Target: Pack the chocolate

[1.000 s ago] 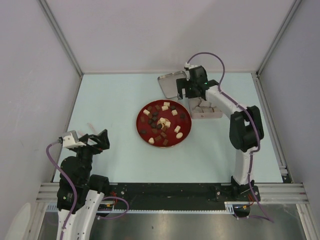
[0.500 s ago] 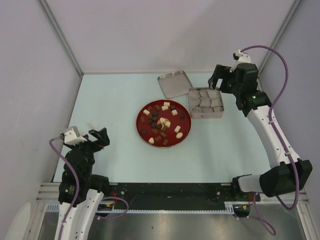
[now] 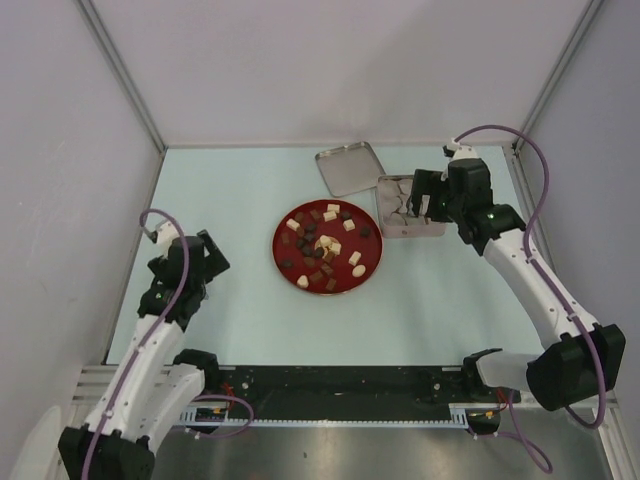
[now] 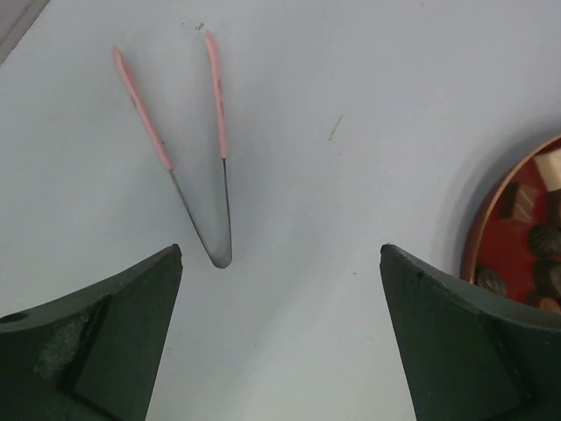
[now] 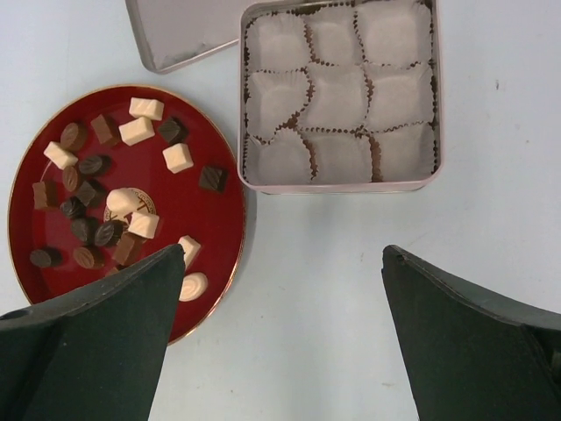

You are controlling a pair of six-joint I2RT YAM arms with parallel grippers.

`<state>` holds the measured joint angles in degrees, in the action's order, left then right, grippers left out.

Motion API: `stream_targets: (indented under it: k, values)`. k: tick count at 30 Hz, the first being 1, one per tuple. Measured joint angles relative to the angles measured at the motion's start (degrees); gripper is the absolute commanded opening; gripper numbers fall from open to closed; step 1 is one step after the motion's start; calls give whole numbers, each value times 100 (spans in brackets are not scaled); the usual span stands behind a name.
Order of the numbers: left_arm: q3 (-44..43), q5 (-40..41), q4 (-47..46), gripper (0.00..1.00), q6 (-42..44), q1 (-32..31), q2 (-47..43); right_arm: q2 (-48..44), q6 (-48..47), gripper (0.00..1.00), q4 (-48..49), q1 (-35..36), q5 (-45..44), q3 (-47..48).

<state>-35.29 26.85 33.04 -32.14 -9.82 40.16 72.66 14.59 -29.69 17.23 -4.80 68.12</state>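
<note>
**A:** Where is the chocolate?

**B:** All of it lies on the red plate, in the middle of the bench (dark, reddish-brown and cream pieces, mixed together). Just beside the plate, on its far right side, stands the square tin, lined with nine white paper cups. Its lid lies flat next to it, on the left.

**A:** What is around the arms?

**B:** The right gripper hangs over the tin, spread wide and grasping nothing. In the top view it hides the right part of the tin. The left gripper is also released. The pink tongs lie on the bench just ahead of it, left of the plate and apart from it.

**A:** What has changed?

**B:** Half a second ago the right gripper was beyond the tin, near the far right corner. Now it has come back over it. The left arm has stretched forward toward the tongs. The plate, tin and lid have not moved.
</note>
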Motion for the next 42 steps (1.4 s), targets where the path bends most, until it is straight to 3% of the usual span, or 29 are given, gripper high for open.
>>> stream_targets:
  k: [4,14,21,26,42]
  values:
    - [-127,24,-48,97,-11,361,710,-293,-4,100,31,92,-157,-109]
    - [-393,-372,-675,74,-37,1467,2321,-566,-247,100,146,793,-638,-387]
    - [-852,-756,-1130,65,63,1926,3744,-872,-286,100,203,809,-693,-570]
    - [-1182,-918,-1305,50,166,2118,4533,-1064,-310,100,234,778,-741,-697]
    - [-1919,-1261,-1482,38,490,2455,5702,-1126,-417,100,258,767,-791,-857]
